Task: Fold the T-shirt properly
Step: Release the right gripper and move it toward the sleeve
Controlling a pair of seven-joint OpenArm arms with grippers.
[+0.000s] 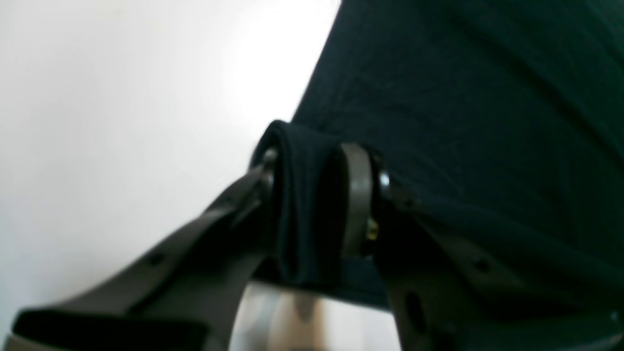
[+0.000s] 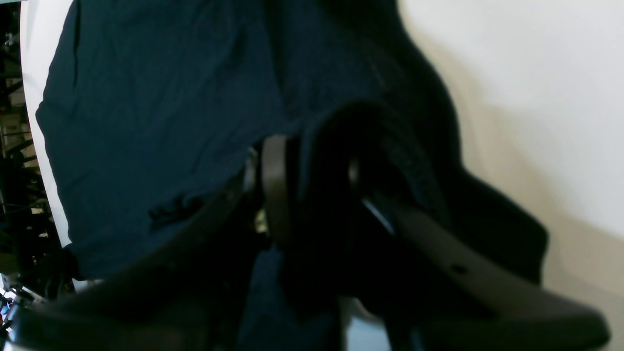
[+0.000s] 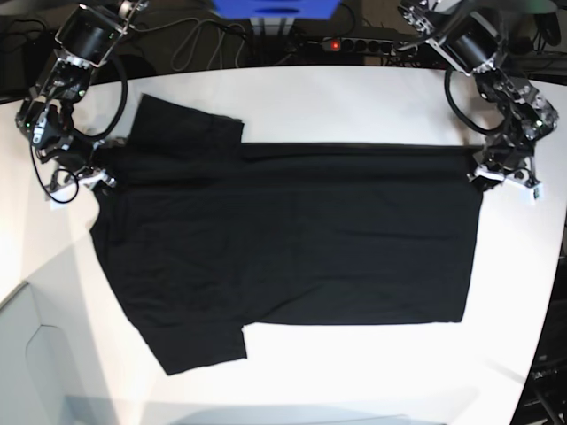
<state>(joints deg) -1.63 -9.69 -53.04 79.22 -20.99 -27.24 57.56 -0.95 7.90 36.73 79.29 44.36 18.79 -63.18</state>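
Observation:
The black T-shirt (image 3: 292,235) lies spread flat on the white table (image 3: 354,372), plain side up, no print showing. Its hem is at the right, its sleeves at the left. My left gripper (image 1: 312,185) is part open around a bunched fold of the T-shirt's far hem corner (image 1: 304,204); in the base view it sits at the right (image 3: 483,168). My right gripper (image 2: 312,180) is part open around dark cloth of the T-shirt (image 2: 146,122) near the far shoulder; in the base view it sits at the left (image 3: 97,168).
A power strip (image 3: 341,42) and cables lie beyond the table's far edge. A blue box (image 3: 275,9) stands at the back. The table's rounded edge runs close to both arms.

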